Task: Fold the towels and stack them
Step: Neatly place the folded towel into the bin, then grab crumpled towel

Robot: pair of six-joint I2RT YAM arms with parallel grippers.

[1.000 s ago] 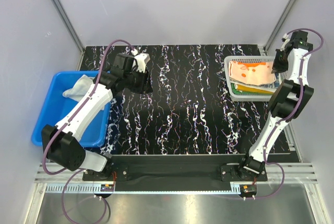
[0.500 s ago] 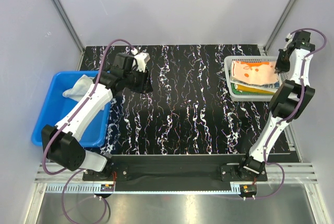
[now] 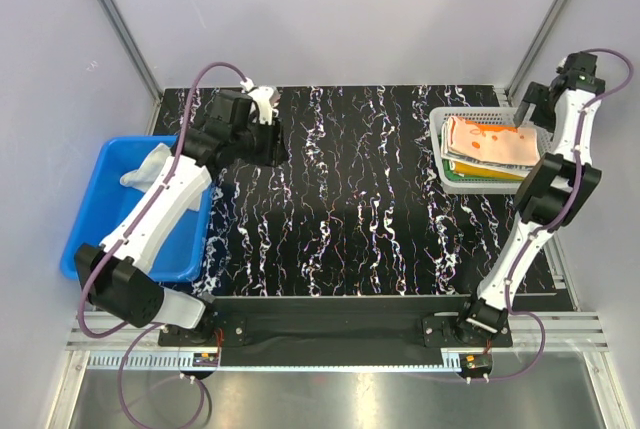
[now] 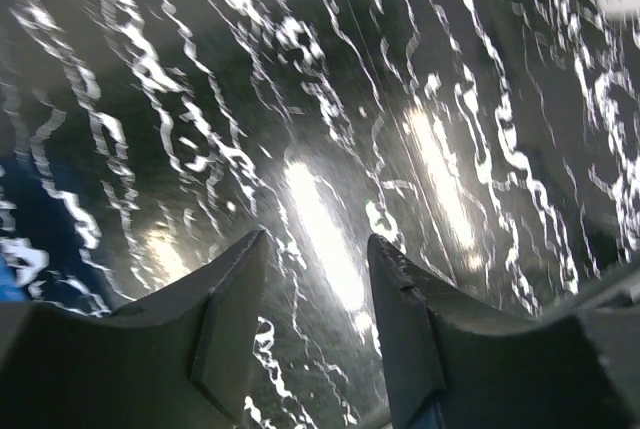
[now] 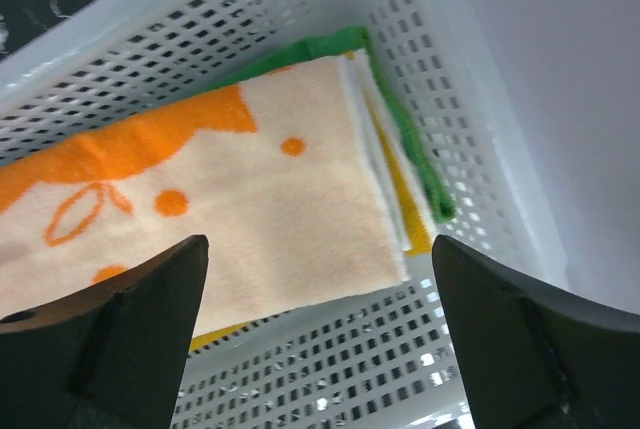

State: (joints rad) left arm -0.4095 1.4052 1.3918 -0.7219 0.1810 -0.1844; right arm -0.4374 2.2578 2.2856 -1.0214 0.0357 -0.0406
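Note:
A stack of folded towels lies in the white mesh basket (image 3: 437,139) at the right. On top is the cream towel with the orange fox (image 3: 490,139) (image 5: 230,209). Under it, white, yellow (image 5: 408,211) and green (image 5: 415,154) edges show. My right gripper (image 3: 531,106) (image 5: 318,241) hovers open over the stack's far right corner, holding nothing. A whitish towel (image 3: 150,164) lies crumpled in the blue bin. My left gripper (image 3: 268,144) (image 4: 315,249) hangs open over bare table, right of the bin, with nothing between its fingers.
The blue plastic bin (image 3: 90,229) stands at the table's left edge. The basket wall (image 5: 300,369) is close under my right fingers. The black marbled tabletop (image 3: 360,199) stretches between bin and basket. Grey walls close in the back and sides.
My right gripper has opened, let go of the fox towel onto the stack and pulled back to the right. My left gripper has shifted toward the back and opened a little wider.

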